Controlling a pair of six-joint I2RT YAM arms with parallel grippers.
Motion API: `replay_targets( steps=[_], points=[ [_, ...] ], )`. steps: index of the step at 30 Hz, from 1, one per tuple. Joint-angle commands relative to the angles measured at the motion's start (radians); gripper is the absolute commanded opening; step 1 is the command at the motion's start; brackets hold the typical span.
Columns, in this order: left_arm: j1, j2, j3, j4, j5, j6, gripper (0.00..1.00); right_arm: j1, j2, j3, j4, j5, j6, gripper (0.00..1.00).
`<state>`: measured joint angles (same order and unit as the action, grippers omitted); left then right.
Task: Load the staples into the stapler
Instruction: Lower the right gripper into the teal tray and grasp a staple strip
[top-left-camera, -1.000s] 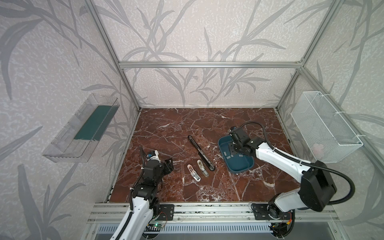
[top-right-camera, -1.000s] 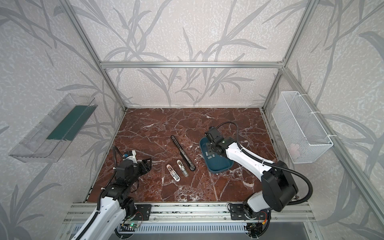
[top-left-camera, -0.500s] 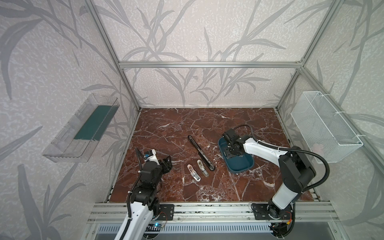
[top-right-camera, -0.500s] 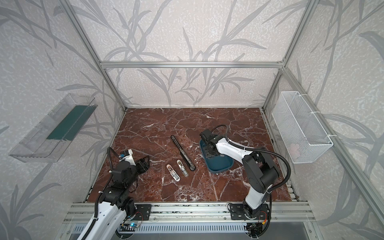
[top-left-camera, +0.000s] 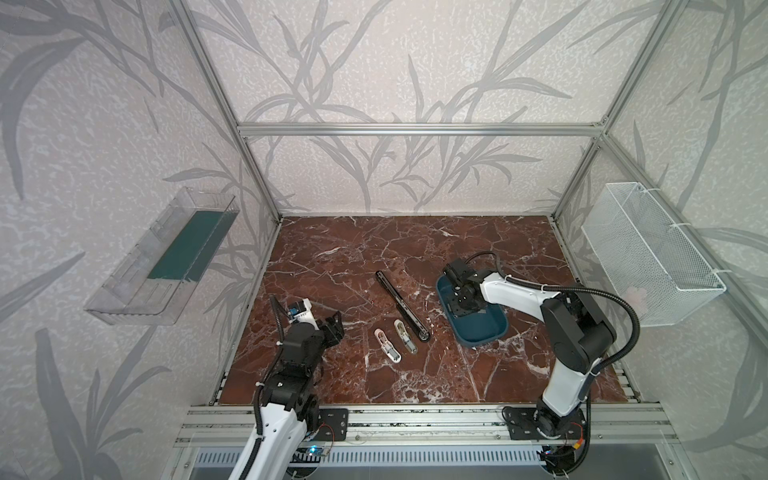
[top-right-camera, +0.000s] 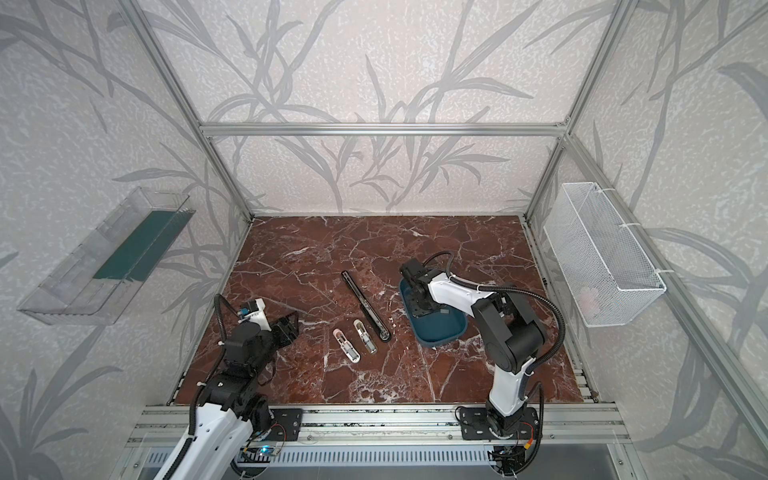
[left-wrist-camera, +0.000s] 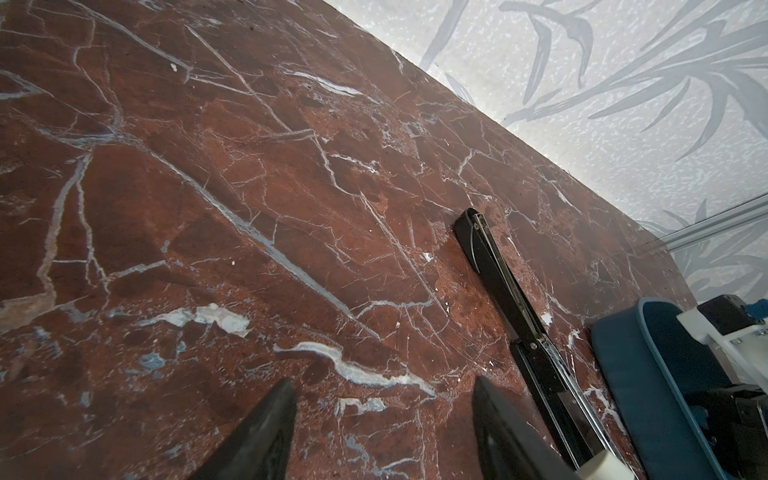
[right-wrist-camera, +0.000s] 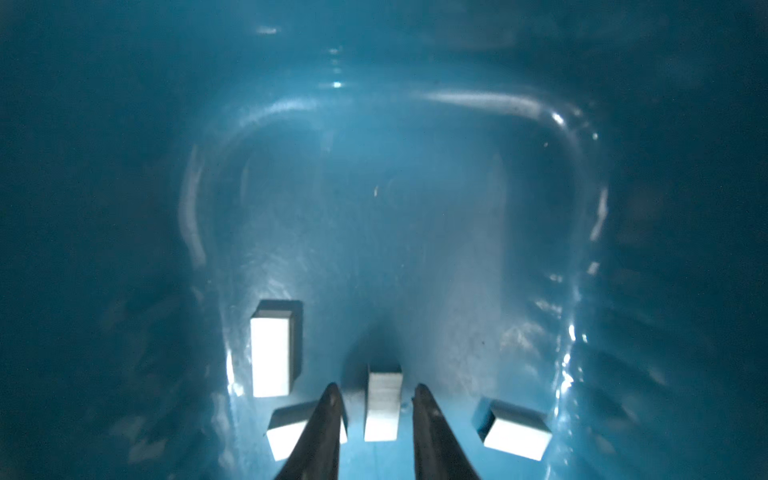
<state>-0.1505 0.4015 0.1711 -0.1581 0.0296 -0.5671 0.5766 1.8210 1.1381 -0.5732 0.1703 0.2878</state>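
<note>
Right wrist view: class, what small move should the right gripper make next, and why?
Probably close the fingers of the right gripper onto the staple strip: it lies between them on the floor of the blue tray, with a gap showing on each side.

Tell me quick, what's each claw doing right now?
Left claw: open, empty.
Right claw: open, straddling a small grey metal staple strip, not gripping it yet.

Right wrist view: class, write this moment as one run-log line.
phase: staple pick | right gripper: open, straddling a staple strip in blue tray | left gripper: open, empty | black stapler: opened flat
</note>
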Motion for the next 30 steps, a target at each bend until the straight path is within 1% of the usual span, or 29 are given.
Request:
replay_targets(
  steps=[1, 12, 15, 19, 30],
  points=[
    [-0.003, 0.0, 0.012, -0.009, -0.014, 0.015, 0.68, -0.003, 0.028, 0.008, -0.032, -0.014, 0.007, 0.29],
    [-0.002, 0.0, 0.012, -0.006, -0.013, 0.014, 0.68, -0.016, 0.042, -0.002, -0.035, -0.018, 0.017, 0.28],
    [-0.002, 0.002, 0.013, -0.005, -0.013, 0.015, 0.68, -0.023, 0.039, -0.011, -0.029, -0.034, 0.022, 0.22],
    [-0.003, 0.003, 0.013, -0.005, -0.014, 0.014, 0.68, -0.036, 0.04, -0.033, -0.014, -0.057, 0.033, 0.19],
    [-0.002, 0.005, 0.013, -0.003, -0.011, 0.015, 0.68, -0.043, 0.019, -0.076, -0.005, -0.081, 0.05, 0.2]
  ],
)
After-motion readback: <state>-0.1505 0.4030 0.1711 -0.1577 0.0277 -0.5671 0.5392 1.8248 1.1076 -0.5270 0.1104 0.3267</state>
